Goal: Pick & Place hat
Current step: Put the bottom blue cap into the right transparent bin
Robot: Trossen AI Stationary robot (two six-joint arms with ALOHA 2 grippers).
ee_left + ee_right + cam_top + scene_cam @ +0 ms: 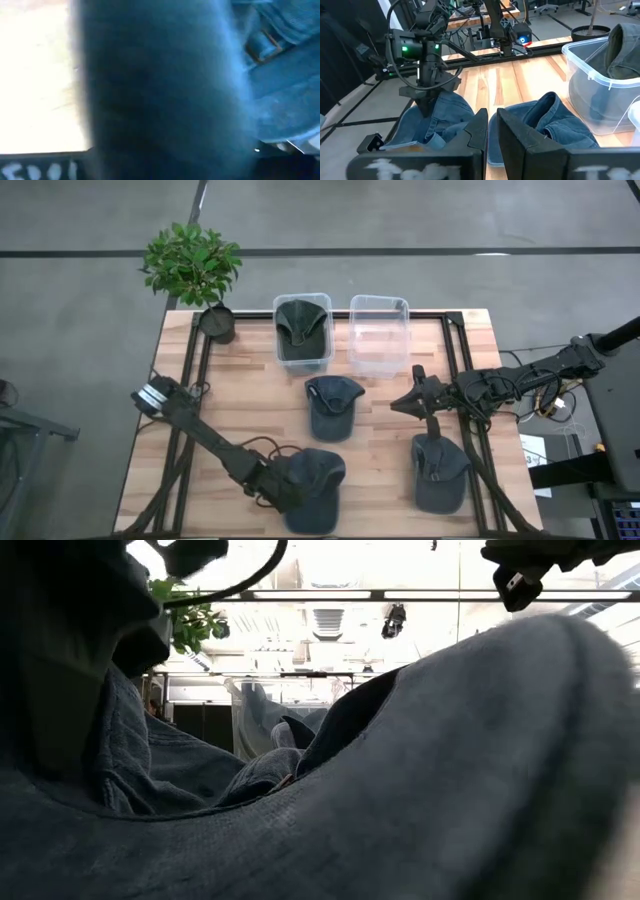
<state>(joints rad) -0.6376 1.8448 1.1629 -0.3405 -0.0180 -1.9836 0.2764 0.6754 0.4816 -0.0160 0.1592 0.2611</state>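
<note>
Three caps still on the table, my left gripper (272, 486) down on the front cap (312, 489).
I can't tell its grip; a thin pinch could slip. Right gripper (400, 404) hangs nearly closed, empty.

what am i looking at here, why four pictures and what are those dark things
The dark things are two robot arms at a wooden table, each ending in a two-finger end effector. One camera looks straight down, one sits at table height with a cap filling its view, and one rides on each wrist.

On the table lie three blue caps: near left, middle and near right. At the far edge stand a bin holding a dark cap, an empty bin, and a potted plant.

The left end effector is down on the near left cap; whether it grips is unclear. The right end effector hangs near the middle cap, fingers nearly together, holding nothing.
</note>
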